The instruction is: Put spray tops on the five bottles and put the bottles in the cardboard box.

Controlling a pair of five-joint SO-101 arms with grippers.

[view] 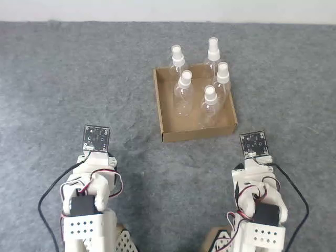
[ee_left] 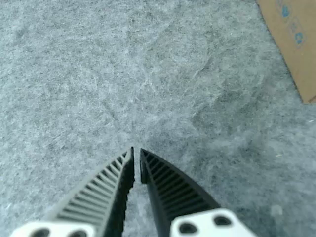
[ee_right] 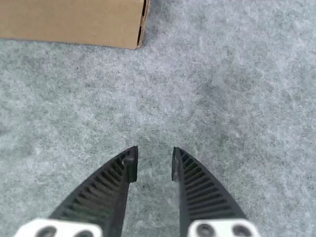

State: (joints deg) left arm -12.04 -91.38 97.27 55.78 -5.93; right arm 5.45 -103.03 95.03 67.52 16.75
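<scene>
Straight to the box (view: 195, 135), sitting at one o'clock from the middle of the surface (view: 73, 79). Counting five bottles (view: 184, 95) there, all upright, long axes pointing straight up, all wearing white tops (view: 210, 93). Near three plainly inside the walls. Far two up at the back rim, at eleven and one o'clock of the box, probably inside too, but hard to call from here.

Down to the arms now, both resting low at six o'clock, well apart from the box. Left claw (ee_left: 137, 150): pinched together, barely a sliver between the tips, gripping nothing, hanging over bare grey surface. Right claw (ee_right: 154, 149): parted a little, holding nothing either, also over bare surface. Catching a corner of the box ahead of each claw.

Now the relation to watch. From the left claw, box off at two o'clock. From the right claw, box at eleven o'clock and nearer, near corner close by.

Reads as all but done: five capped, five boxed or near enough. For any last nudge of a back bottle, favouring the right arm, going up and over the near wall, minding the tall tops along the way.
</scene>
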